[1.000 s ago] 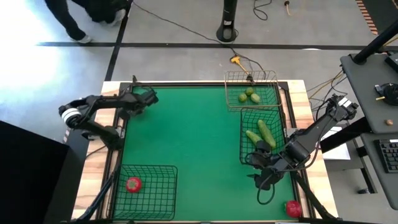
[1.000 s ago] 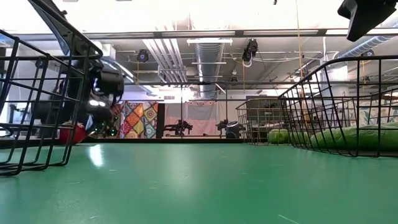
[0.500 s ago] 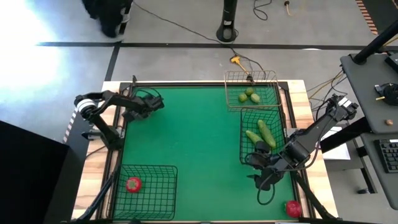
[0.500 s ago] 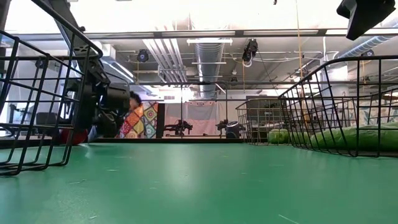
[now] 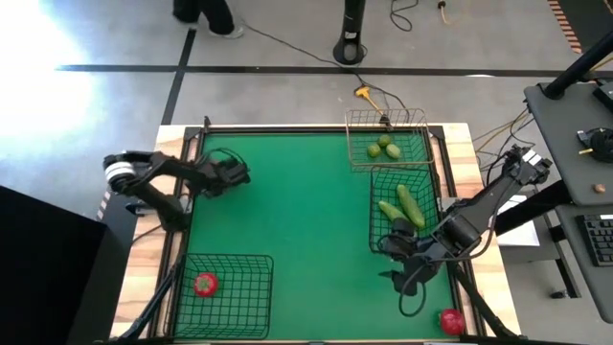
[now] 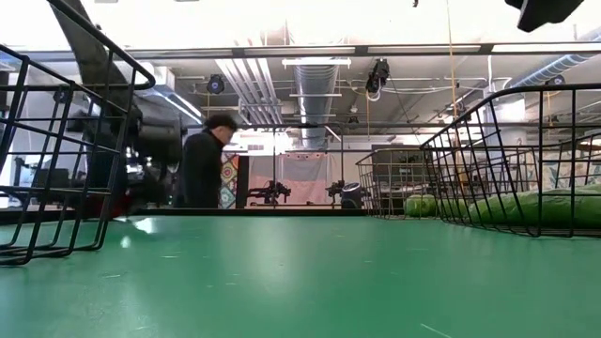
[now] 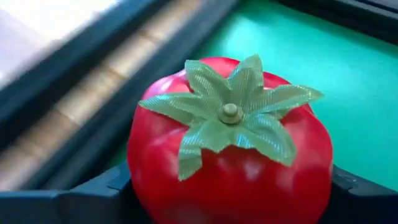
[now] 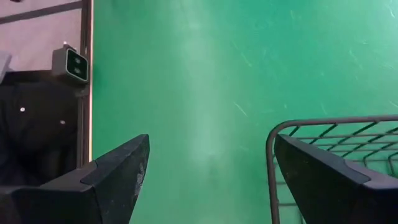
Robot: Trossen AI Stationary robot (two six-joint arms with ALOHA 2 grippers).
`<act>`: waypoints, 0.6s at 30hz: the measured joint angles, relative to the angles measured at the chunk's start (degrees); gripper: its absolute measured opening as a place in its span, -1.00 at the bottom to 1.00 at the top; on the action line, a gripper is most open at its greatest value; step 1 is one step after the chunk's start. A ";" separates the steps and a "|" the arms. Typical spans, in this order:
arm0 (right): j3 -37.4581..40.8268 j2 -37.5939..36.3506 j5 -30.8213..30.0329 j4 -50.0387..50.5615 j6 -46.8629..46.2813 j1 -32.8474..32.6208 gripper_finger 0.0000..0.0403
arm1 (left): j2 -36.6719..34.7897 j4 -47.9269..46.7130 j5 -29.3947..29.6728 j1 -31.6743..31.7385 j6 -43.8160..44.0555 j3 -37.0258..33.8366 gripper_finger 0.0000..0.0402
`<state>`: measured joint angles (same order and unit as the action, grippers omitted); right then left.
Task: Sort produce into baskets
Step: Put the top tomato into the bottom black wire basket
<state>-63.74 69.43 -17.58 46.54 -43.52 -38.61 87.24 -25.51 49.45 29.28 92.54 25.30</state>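
My left gripper (image 5: 235, 174) is near the table's far left side, shut on a glossy red tomato (image 7: 230, 168) with a green calyx. Another red tomato (image 5: 205, 284) lies in the black basket (image 5: 222, 305) at the near left. A third one (image 5: 450, 321) lies by the near right corner. Cucumbers (image 5: 402, 206) lie in the black basket (image 5: 375, 230) on the right. Round light-green pieces (image 5: 383, 148) lie in the tan basket (image 5: 356, 129) at the far right. My right gripper (image 8: 211, 174) hangs open over the green mat beside the right black basket. My left gripper pinches the red tomato by two opposite sides (image 7: 140, 180), one dark finger (image 7: 106, 186) on each flank. The fingers come from the table's left, slanting down. The calyx (image 7: 230, 115) faces back toward the wrist. I cannot tell whether the tomato rests on the mat.
The middle of the green mat (image 5: 297, 220) holds nothing. A black frame and wooden border (image 7: 81, 93) run close beside the held tomato. The right basket's corner wire (image 8: 336, 143) is near my right gripper. A person (image 6: 202, 169) stands beyond the table's far edge.
My left gripper has shifted a little toward the table's near edge and right. In the low view a person has walked into sight behind the table.
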 joint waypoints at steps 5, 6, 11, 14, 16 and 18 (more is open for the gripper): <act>-0.81 0.00 0.02 -2.23 0.57 0.00 0.68 | -10.05 -1.97 -2.01 -15.11 -5.63 -0.13 0.28; -0.81 0.00 0.02 -2.89 0.92 0.00 0.68 | -12.28 -3.24 -1.93 -19.20 -6.98 0.27 0.29; -0.91 0.02 0.01 -5.74 2.64 0.02 0.68 | -22.06 -10.74 -0.92 -42.22 -15.08 6.99 0.30; -1.86 0.02 0.00 -5.86 3.60 0.43 0.68 | -25.20 -12.25 0.59 -55.70 -23.43 13.88 0.28; -2.52 0.02 -0.40 -6.48 4.14 0.98 0.68 | -25.72 -12.24 0.87 -64.43 -30.20 18.68 0.28; -3.00 0.02 -0.44 -6.90 4.60 1.41 0.68 | -25.13 -12.44 1.57 -71.80 -32.84 23.04 0.29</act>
<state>-66.74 69.45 -18.03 39.64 -38.92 -37.20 62.11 -37.94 51.02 -42.52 59.70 48.34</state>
